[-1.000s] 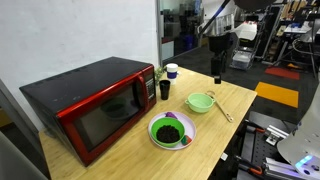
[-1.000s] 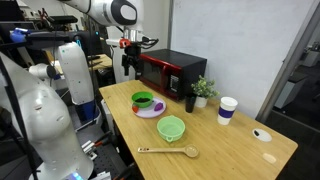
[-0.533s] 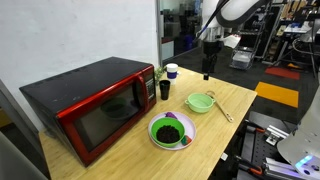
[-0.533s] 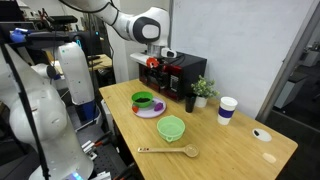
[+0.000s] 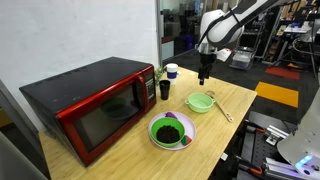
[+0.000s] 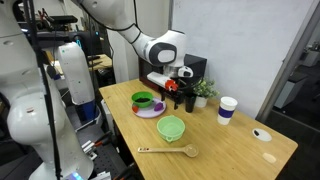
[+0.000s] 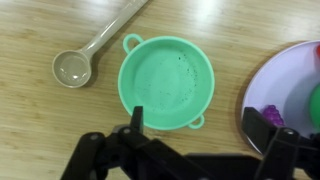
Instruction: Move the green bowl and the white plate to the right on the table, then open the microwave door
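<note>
The green bowl (image 5: 200,101) (image 6: 171,127) (image 7: 166,83) rests upright on the wooden table (image 5: 225,135) (image 6: 230,150). Beside it is the white plate (image 5: 171,131) (image 6: 147,103), holding another green bowl with a dark centre; the wrist view shows part of the plate (image 7: 285,75) at the right edge. My gripper (image 5: 204,76) (image 6: 173,92) (image 7: 196,116) hangs open above the table, over the bowl's edge on the plate side, holding nothing. The red microwave's door (image 5: 100,120) is shut; my arm hides most of the microwave (image 6: 192,68) in an exterior view.
A wooden spoon (image 5: 222,112) (image 6: 170,152) (image 7: 90,50) lies beside the bowl. A black cup (image 5: 164,89) (image 6: 190,102), a small plant (image 5: 158,72) (image 6: 203,89) and a white cup (image 5: 171,70) (image 6: 227,109) stand near the microwave's end.
My arm has swung across from the plate's side of the table and come down over the green bowl. The gripper has stayed open; nothing on the table has moved.
</note>
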Tool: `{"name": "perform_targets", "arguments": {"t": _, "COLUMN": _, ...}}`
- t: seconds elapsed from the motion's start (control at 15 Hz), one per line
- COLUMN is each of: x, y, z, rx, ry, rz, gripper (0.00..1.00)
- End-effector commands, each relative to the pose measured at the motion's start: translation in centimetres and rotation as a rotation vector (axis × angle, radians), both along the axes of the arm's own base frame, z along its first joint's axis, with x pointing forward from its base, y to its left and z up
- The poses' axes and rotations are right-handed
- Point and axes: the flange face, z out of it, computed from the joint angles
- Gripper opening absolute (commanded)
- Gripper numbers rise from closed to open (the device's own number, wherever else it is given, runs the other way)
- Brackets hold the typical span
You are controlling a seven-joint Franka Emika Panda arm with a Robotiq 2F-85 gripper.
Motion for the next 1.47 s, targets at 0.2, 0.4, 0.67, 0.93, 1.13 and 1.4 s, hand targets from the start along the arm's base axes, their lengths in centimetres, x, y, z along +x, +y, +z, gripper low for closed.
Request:
{"name": "perform_targets", "arguments": {"t": 0.2, "x": 0.6, "y": -0.4, "z": -1.1, "rx": -0.003, "ry": 0.013, "rz": -0.007, "gripper": 1.0}}
{"name": "perform_targets", "arguments": {"t": 0.4, "x": 0.7, "y": -0.5, "z": -0.9, "rx": -0.004, "ry": 0.008, "rz": -0.007, "gripper": 1.0}}
{"name": "perform_targets", "arguments": {"t": 0.67, "x": 0.7, "y": -0.5, "z": -0.9, "rx": -0.004, "ry": 0.008, "rz": -0.007, "gripper": 1.0}}
{"name": "perform_targets", "arguments": {"t": 0.93, "x": 0.9, "y": -0.4, "z": -2.7, "rx": 0.008, "ry": 0.021, "rz": 0.002, "gripper": 1.0}}
{"name": "perform_targets", "arguments": {"t": 1.13, "x": 1.4, "y": -0.6, "z": -4.4, "rx": 0.014, "ry": 0.002, "rz": 0.03, "gripper": 1.0}}
{"name": "perform_targets", "arguments": {"t": 1.4, "x": 1.8, "y": -0.3, "z": -6.3, "rx": 0.025, "ry": -0.015, "rz": 0.066, "gripper": 1.0}}
